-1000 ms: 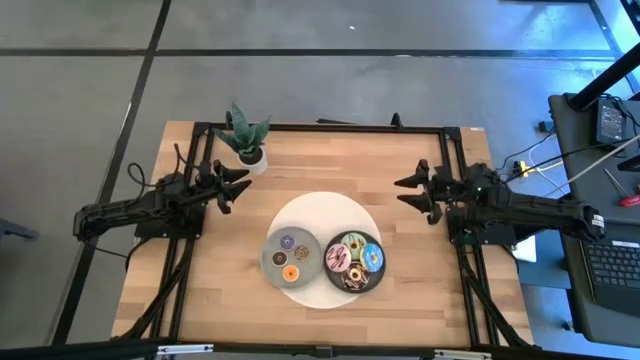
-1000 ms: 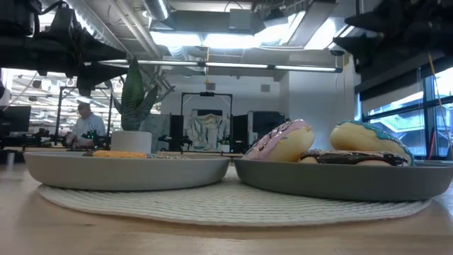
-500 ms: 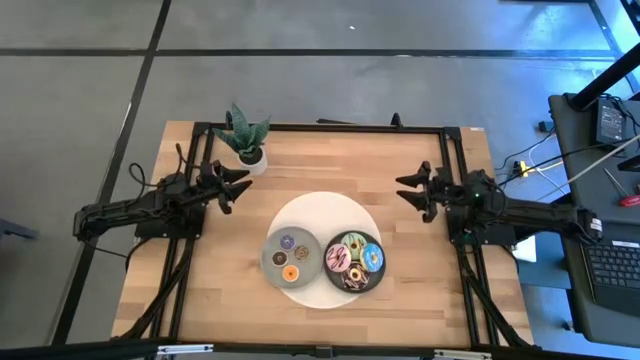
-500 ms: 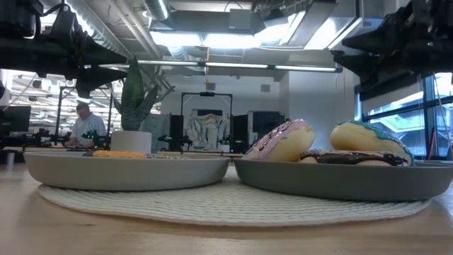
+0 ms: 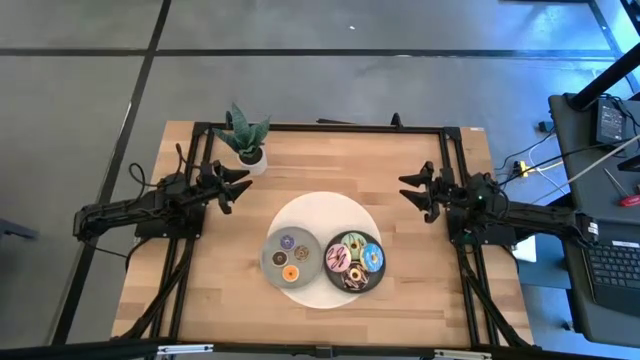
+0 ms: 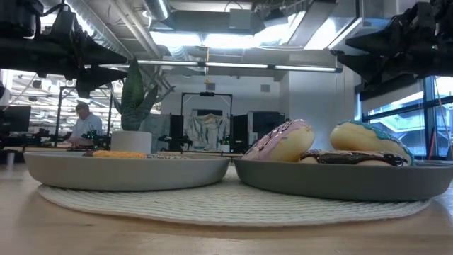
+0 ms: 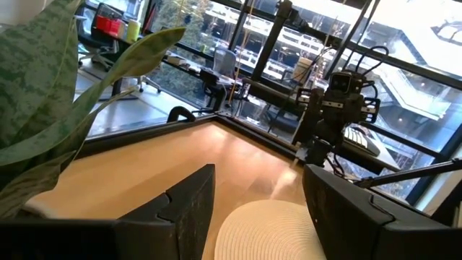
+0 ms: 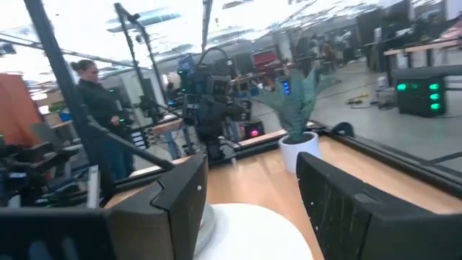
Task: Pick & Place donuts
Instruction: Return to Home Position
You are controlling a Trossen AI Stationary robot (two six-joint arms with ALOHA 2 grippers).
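Donuts (image 5: 338, 258) sit iced — small on light plate (image 5: 271, 259), large on dark plate (image 5: 380, 274)

Here's the tally: two plates, a light grey round plate (image 5: 266, 258) and a dark grey round plate (image 5: 354, 289). Small ring donuts (image 5: 288, 241) number four: purple, orange and two brownish. Larger iced ring donuts (image 5: 338, 258) number four as well, making eight in all. One white round woven mat (image 5: 320, 210), one small potted green plant (image 5: 245, 135), and two dark robot arms, left arm (image 5: 130, 210) and right arm (image 5: 530, 212).
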